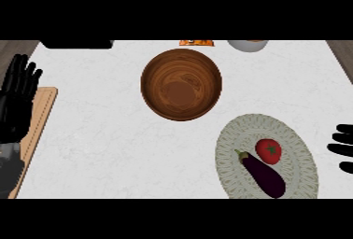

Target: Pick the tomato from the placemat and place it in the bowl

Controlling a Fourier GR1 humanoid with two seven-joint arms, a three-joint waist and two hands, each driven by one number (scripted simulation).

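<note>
A red tomato (269, 151) with a green stem lies on the oval grey-green placemat (241, 135) at the lower right. Beside it, to its lower left, lies a dark purple eggplant (264, 174). The empty brown wooden bowl (181, 84) stands at the upper middle of the white counter, up and left of the placemat. My right hand (342, 149) shows only as fingers at the right edge, level with the tomato and apart from it, holding nothing. My left hand (17, 95) rests open at the left edge, fingers up.
A light wooden cutting board (41, 116) lies along the left edge, partly under my left hand. At the far edge sit a black object (76, 44), an orange item (196, 42) and a grey round vessel (248, 45).
</note>
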